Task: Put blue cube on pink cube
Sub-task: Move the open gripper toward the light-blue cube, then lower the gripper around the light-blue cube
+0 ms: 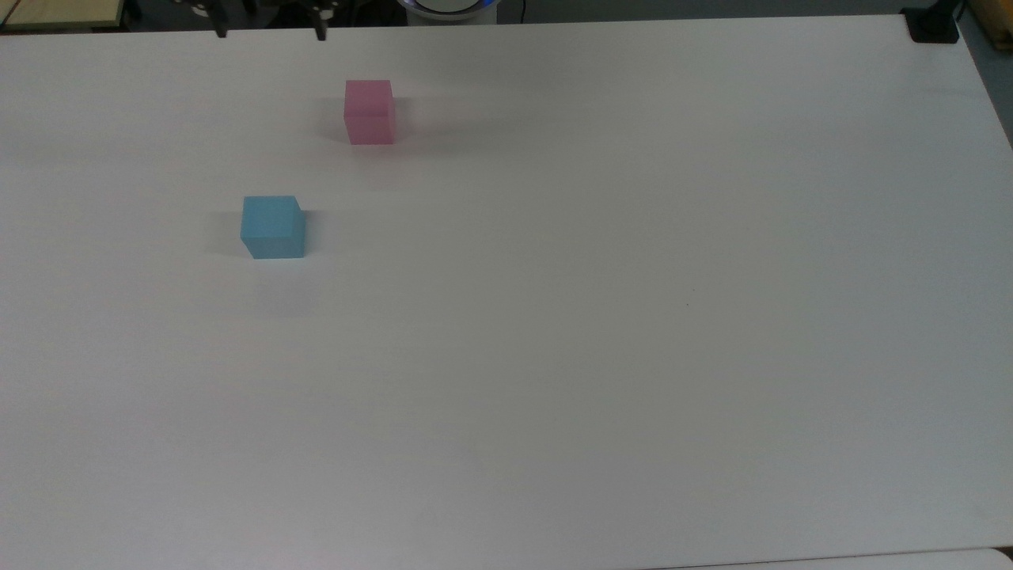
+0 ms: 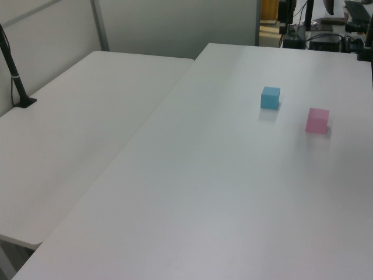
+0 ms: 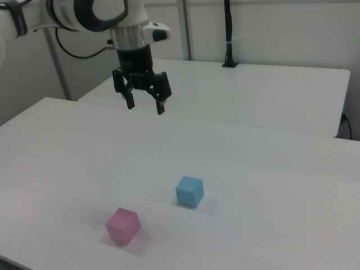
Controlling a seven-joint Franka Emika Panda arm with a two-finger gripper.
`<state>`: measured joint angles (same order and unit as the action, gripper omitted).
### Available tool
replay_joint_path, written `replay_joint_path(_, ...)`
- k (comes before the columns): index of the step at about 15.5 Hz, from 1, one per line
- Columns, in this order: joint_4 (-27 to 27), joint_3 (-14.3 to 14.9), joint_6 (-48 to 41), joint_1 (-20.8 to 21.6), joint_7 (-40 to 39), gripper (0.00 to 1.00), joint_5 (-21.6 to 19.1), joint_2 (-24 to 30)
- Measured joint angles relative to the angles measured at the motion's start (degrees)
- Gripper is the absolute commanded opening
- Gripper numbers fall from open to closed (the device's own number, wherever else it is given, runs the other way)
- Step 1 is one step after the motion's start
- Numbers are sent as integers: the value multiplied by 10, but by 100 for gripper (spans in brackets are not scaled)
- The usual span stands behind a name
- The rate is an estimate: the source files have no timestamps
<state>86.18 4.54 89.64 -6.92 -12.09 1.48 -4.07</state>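
Approach step, by my reading: blue cube (image 3: 189, 191) not yet grasped. To do it well, centre the gripper (image 3: 144, 106) over the cube, square the fingers to two opposite faces, descend straight, close gently on the foam.

Blue cube sits alone on the tabletop (image 3: 270, 185), well apart from the pink cube (image 3: 122, 225), which lies to the right view's lower left of it. Gripper hangs high above the tabletop, pointing down, fingers spread wide and empty, wrist vertical under the white arm (image 3: 84, 14).
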Motion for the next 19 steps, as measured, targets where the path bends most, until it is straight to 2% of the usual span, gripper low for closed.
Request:
replay_joint_path(5, 1, 0, 32, -35, -36, 100, 0, -14)
replay_joint_path(10, 1, 0, 56, -37, -36, 100, 10, -41)
replay_joint_path(19, 17, 0, 76, -46, -36, 100, 10, -44)
